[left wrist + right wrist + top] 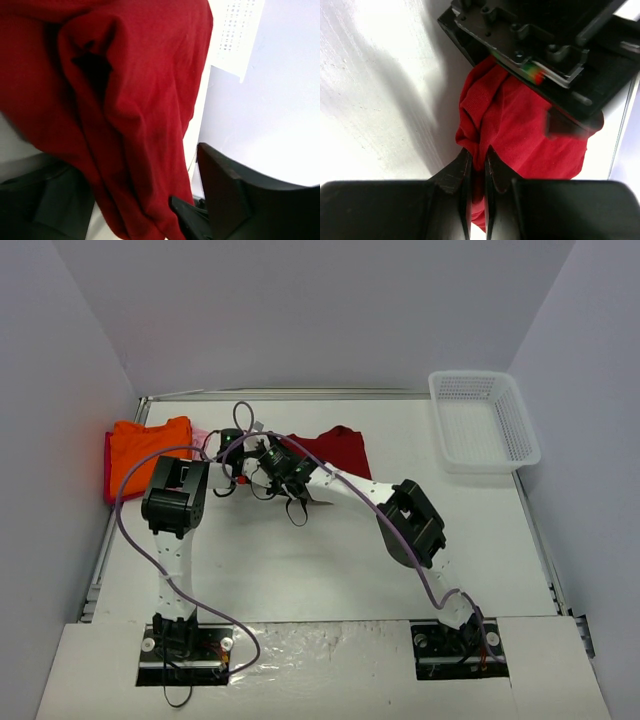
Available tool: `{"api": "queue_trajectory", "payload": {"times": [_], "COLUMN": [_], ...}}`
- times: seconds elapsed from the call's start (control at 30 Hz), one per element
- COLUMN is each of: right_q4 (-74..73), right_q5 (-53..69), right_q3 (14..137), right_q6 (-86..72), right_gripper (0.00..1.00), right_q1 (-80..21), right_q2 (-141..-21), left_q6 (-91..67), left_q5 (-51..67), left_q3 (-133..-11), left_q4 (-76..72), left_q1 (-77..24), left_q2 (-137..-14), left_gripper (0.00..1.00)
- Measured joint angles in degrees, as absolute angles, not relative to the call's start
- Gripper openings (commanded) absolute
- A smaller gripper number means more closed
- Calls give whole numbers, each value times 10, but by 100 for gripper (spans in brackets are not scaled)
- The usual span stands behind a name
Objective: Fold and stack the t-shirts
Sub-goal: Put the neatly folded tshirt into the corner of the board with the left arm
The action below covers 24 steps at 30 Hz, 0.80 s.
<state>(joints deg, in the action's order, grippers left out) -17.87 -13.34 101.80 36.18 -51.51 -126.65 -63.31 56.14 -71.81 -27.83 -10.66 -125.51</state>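
Flanking the red shirt (340,448): orange shirt (147,455) and basket (484,420).

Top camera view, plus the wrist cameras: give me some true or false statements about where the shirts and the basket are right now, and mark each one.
1. The white basket holds a shirt. False: no shirt is in it.
2. The right gripper is shut on the dark red shirt. True.
3. The orange shirt lies at the left side of the table. True.
4. The dark red shirt is stacked on the orange shirt. False: they are apart, with the red one nearer the middle.
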Motion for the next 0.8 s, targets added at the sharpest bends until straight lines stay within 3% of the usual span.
{"api": "queue_trajectory", "payload": {"times": [0.03,0.1,0.13,0.23,0.27,0.3,0.4,0.6,0.8], "right_q4": [-179,-179,-179,-182,-183,-183,-186,-242,-327], "right_q5": [-134,-134,-134,-136,-137,-137,-137,-82,32], "right_q3": [1018,1018,1018,1018,1018,1018,1018,1016,1002], "right_q6": [362,362,362,361,361,361,360,363,392], "right_gripper": [0,0,0,4,16,44,57,71,73], "right_q1": [-515,-515,-515,-515,-514,-514,-515,-530,-550], "right_q2": [-1267,-1267,-1267,-1267,-1267,-1267,-1267,-1247,-1125], "left_q6": [-635,-636,-635,-633,-632,-628,-617,-589,-540], "left_q5": [562,559,558,558,559,560,559,560,557], "left_q3": [-718,-719,-719,-719,-719,-719,-724,-751,-786], "left_q4": [-282,-282,-281,-275,-270,-267,-255,-220,-163], "left_q1": [-107,-108,-108,-110,-111,-111,-112,-112,-108], "left_q2": [-1258,-1265,-1269,-1278,-1278,-1278,-1278,-1278,-1278], "left_gripper": [57,47,25,3,2,2,2,2,2]}}
